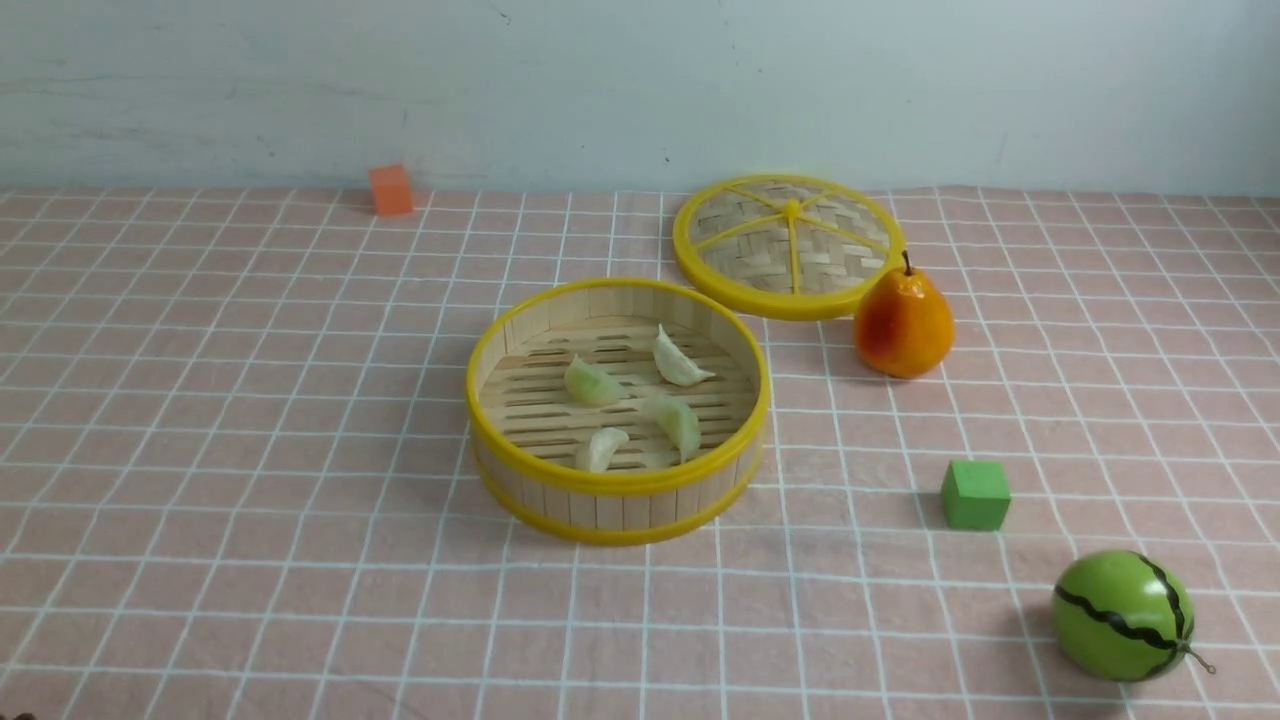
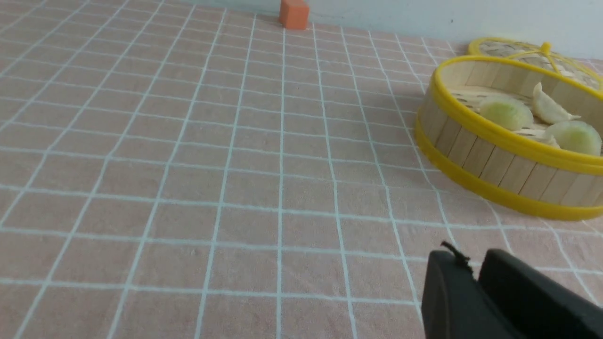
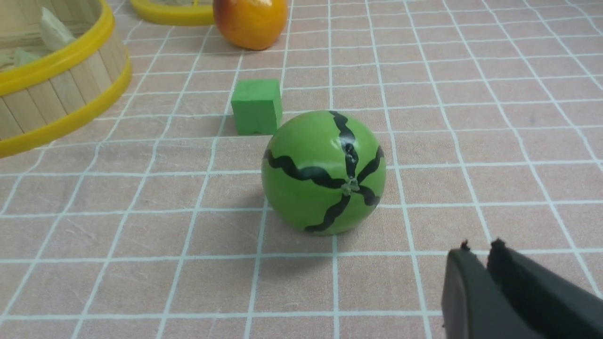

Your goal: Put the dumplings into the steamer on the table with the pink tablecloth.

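Observation:
The bamboo steamer (image 1: 560, 500) stands at the middle of the pink tablecloth (image 1: 250, 400). Several pale dumplings lie on its slatted floor: one (image 1: 592, 382), one (image 1: 678, 362), one (image 1: 680, 424) and one (image 1: 602, 448). The steamer (image 2: 476, 146) also shows in the left wrist view with dumplings (image 2: 506, 112) inside, and its wall (image 3: 56, 89) shows in the right wrist view. Neither gripper shows in the front view. My left gripper (image 2: 471, 261) is shut and empty over bare cloth, apart from the steamer. My right gripper (image 3: 478, 249) is shut and empty, just short of the toy watermelon.
The flat woven lid (image 1: 790, 245) lies behind the steamer on the right. A pear (image 1: 903, 325) stands by the lid. A green cube (image 1: 975, 495) and a toy watermelon (image 1: 1120, 615) sit front right. An orange cube (image 1: 391, 189) stands far back left by the wall.

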Robot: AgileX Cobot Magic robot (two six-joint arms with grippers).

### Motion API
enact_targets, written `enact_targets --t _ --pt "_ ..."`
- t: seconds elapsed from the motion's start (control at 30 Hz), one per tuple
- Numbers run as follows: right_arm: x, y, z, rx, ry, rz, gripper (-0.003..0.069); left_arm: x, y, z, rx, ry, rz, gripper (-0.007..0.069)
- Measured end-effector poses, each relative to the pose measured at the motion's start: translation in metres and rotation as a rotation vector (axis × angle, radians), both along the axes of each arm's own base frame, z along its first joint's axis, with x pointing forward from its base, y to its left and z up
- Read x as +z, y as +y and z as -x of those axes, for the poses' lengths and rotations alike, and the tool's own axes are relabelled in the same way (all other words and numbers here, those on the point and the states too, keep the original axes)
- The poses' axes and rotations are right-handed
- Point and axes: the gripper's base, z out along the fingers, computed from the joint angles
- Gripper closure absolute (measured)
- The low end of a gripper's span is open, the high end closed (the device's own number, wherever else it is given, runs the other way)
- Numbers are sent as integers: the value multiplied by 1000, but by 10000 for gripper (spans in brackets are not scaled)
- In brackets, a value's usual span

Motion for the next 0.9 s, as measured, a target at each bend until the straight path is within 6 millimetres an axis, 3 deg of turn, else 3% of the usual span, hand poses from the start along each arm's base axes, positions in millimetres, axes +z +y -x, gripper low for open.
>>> enact_targets --t 0.2,0.47,0.67,0.9 --pt "0 0 0 0 0 0 578 1 -2 0 -23 -48 -111 638" --pt "0 0 0 0 0 0 575 -19 -4 4 -59 157 -125 638" --pt "0 0 0 0 0 0 573 -19 -4 4 -39 176 -37 638" --pt "0 0 0 0 0 1 561 -19 -4 4 -53 170 -93 638"
